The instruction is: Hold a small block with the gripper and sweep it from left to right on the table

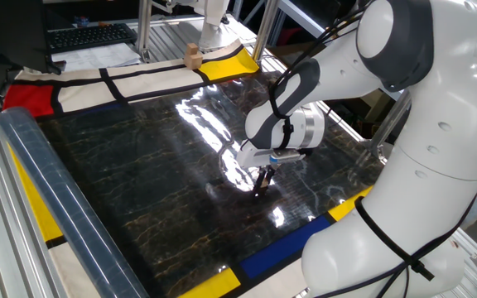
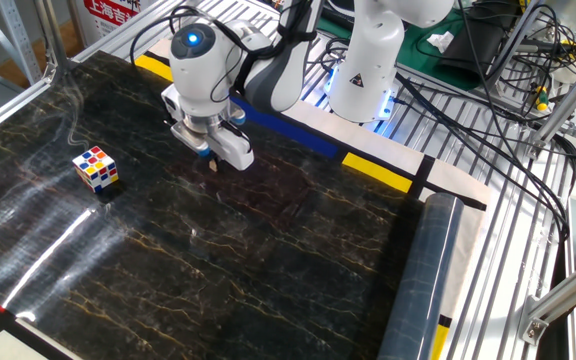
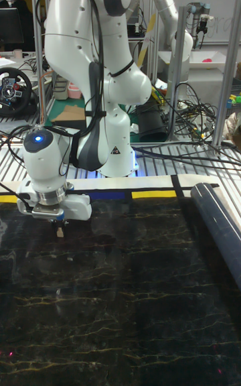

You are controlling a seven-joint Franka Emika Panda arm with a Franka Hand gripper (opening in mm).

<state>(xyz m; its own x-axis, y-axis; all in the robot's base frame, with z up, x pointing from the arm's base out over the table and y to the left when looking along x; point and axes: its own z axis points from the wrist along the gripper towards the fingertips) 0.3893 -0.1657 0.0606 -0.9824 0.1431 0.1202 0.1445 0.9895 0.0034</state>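
The small block (image 3: 59, 232) is a tiny tan cube pinched at the tip of my gripper (image 3: 59, 228), low against the black marble table (image 3: 134, 292). In the other fixed view the gripper (image 2: 211, 163) is shut on the block (image 2: 211, 166), near the table's (image 2: 268, 250) far edge with the blue and yellow border. In one fixed view the dark fingers (image 1: 261, 184) point straight down at the glossy table (image 1: 139, 165), and the block is too small to make out there.
A multicoloured puzzle cube (image 2: 97, 168) sits on the marble to the left of the gripper. A taller tan wooden block (image 1: 192, 55) stands on the far border. A grey rolled cylinder (image 2: 418, 280) (image 1: 56, 207) lies along one table edge.
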